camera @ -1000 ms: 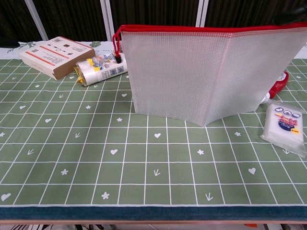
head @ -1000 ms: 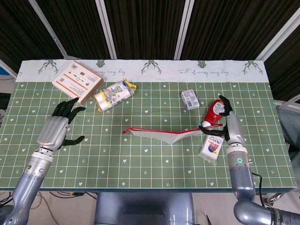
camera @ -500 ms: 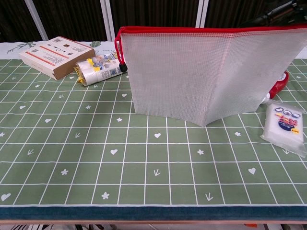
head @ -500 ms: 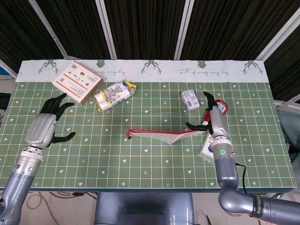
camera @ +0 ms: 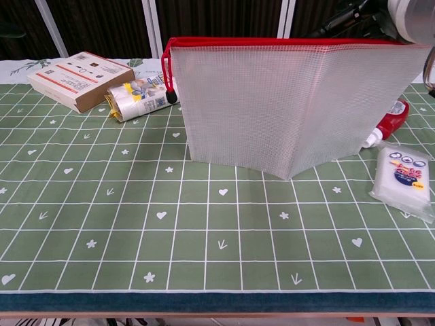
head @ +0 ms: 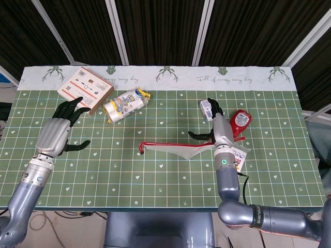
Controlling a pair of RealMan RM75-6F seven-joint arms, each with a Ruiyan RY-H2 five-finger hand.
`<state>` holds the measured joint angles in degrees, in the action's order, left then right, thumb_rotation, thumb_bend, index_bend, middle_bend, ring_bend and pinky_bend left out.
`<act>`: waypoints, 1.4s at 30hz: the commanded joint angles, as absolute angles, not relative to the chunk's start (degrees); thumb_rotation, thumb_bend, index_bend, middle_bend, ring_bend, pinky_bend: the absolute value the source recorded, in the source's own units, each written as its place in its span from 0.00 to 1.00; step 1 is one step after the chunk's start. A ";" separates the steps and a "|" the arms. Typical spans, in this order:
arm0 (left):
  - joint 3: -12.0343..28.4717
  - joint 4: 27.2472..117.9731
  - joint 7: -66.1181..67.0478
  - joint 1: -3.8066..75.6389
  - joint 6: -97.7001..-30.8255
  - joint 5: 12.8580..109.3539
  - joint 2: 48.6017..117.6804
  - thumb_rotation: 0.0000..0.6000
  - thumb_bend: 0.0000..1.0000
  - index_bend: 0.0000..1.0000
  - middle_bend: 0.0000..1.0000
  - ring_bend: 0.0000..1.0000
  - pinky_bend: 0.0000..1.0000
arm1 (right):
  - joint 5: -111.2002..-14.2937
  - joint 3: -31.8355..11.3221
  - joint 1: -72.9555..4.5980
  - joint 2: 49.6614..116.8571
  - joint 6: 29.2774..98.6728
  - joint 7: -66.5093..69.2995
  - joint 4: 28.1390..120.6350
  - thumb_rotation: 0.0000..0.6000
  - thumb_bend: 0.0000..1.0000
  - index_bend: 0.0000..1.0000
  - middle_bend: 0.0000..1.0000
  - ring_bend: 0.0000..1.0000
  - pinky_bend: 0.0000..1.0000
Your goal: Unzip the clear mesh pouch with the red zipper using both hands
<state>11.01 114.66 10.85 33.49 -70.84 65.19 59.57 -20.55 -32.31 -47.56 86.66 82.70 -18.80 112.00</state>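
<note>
The clear mesh pouch [camera: 292, 102] stands upright on its lower edge, bent into a shallow V, with the red zipper [camera: 285, 42] along its top. Its black zipper pull [camera: 171, 97] hangs from a red loop at the left end. From above, the pouch [head: 176, 150] shows as a thin red line. My right hand [head: 220, 132] is over the right part of the zipper, fingers spread, thumb pointing left; the chest view shows the right hand [camera: 401, 12] just above the top edge. My left hand [head: 54, 135] hovers far left, fingers apart, holding nothing.
A cardboard box [head: 86, 89] and a wrapped roll [head: 124, 105] lie at the back left. A small carton [head: 207, 109], a red bottle [head: 239, 120] and a white packet [head: 237, 157] lie close around my right hand. The green cloth [head: 155, 181] covers the table.
My right hand has slid left from the pouch's right end to above its zipper. The pouch shifted slightly. My left hand moved a little back and left, staying open.
</note>
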 commanded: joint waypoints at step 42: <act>7.33 114.75 7.43 26.83 -72.99 70.17 58.68 1.00 0.15 0.17 0.00 0.00 0.00 | -34.77 -20.63 -34.23 75.15 83.29 -16.86 128.80 1.00 0.20 0.00 0.00 0.00 0.21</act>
<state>7.97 115.24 8.02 27.54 -72.45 69.58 58.71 -33.37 -21.77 -35.29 76.27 84.15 -17.60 129.13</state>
